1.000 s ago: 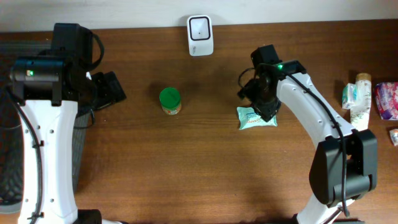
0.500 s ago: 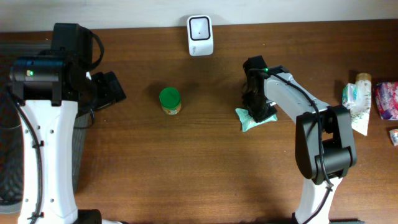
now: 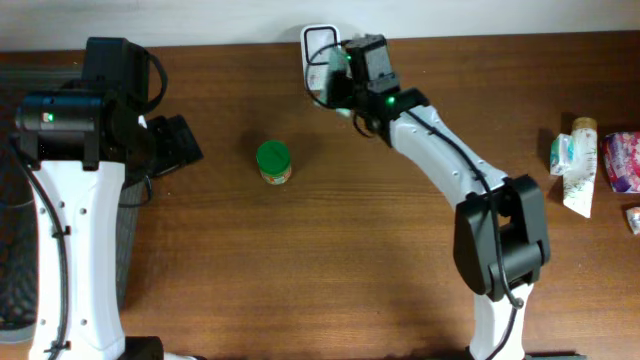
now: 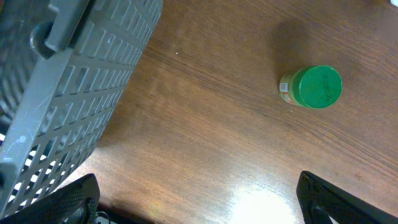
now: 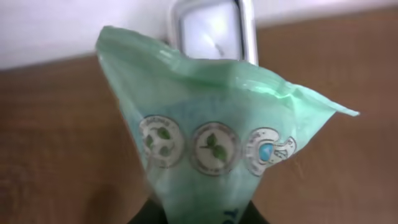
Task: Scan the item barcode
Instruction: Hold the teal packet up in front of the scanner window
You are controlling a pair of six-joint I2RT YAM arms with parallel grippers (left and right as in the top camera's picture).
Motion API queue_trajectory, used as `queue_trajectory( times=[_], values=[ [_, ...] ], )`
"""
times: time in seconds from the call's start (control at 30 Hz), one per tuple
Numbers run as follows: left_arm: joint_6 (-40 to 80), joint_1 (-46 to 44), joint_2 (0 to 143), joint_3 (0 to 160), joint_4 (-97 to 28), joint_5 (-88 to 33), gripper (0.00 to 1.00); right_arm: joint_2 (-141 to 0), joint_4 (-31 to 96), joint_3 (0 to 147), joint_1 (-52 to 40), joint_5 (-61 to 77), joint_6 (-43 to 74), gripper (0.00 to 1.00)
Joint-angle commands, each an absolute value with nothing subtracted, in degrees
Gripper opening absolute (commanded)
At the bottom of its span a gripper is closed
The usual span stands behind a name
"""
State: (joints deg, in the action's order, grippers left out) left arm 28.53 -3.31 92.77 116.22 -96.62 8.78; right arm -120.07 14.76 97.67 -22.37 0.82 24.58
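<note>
The item is a pale green plastic pouch [image 5: 211,149] with round leaf logos. My right gripper [image 5: 199,219] is shut on its lower end and holds it up off the table. Right behind the pouch's top edge stands the white barcode scanner [image 5: 211,31]. From overhead, the right gripper [image 3: 350,80] and the pouch [image 3: 333,72] sit against the scanner [image 3: 315,40] at the table's back edge. No barcode shows on the pouch. My left gripper [image 4: 199,208] hangs open over bare wood at the left, holding nothing.
A green-lidded jar [image 3: 273,162] stands left of centre, also in the left wrist view [image 4: 311,87]. A grey mesh basket [image 4: 62,93] sits off the table's left side. Several packaged items [image 3: 575,165] lie at the right edge.
My right gripper closed on the green pouch, lifted it from the table's middle right and carried it back and left to the scanner. The left arm has not moved.
</note>
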Motion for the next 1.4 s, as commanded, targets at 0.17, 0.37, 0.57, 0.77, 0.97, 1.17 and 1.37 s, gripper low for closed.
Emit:
queue_trajectory(
  times=[0.17,0.37,0.57,0.77,0.97,1.17,1.37],
  values=[
    [29.3,-3.1,91.9,116.8,-96.7,8.8,0.99,-124.9,-8.8,98.7,-22.1,-4.8,16.5,0.04],
    [29.3,-3.1,91.9,116.8,-96.7,8.8,0.99,-131.2,-11.6,106.3,-21.6,-4.6,19.8,0.04],
    [29.2,-3.1,91.9,116.8,-96.7,8.8,0.99,-137.3,-10.8,108.3,-20.2,-6.4,15.3,0.04],
    [29.3,-3.1,91.9,116.8,-96.7,8.8,0.99,-137.6,-5.3,108.3,-19.6,-9.5,13.5,0.04],
    [29.3,-3.1,91.9,116.8,-96.7,8.8,0.99,-138.3,-5.2,108.3,-20.7,-5.8,13.5,0.04],
    [29.3,-3.1,91.9,116.8,-96.7,8.8,0.99,-137.8,-3.3,108.3,-20.4,-5.9,13.5,0.04],
    [29.2,-3.1,91.9,116.8,-96.7,8.8,0.99,-127.4,9.3,108.3,-13.0,-10.9,14.0,0.04]
  ],
)
